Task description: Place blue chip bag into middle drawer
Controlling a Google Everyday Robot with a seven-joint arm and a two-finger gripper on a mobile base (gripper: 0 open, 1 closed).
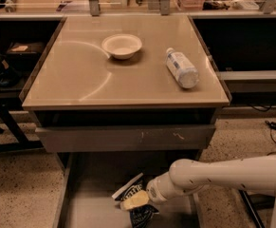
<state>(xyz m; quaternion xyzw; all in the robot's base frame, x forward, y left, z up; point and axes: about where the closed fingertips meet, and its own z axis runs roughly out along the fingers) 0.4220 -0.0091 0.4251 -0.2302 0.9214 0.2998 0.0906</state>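
Grey metal shows at the left, where the middle drawer (78,208) stands pulled out beneath the table (71,80). A pale bowl (122,45) sits on the tabletop. Below it, the blue chip bag (128,190) lies crumpled low inside the drawer, against the gripper (135,201), whose fingers are open. Further right a bottle (181,68) lies on its side, and the white arm (223,172) reaches in from the right.
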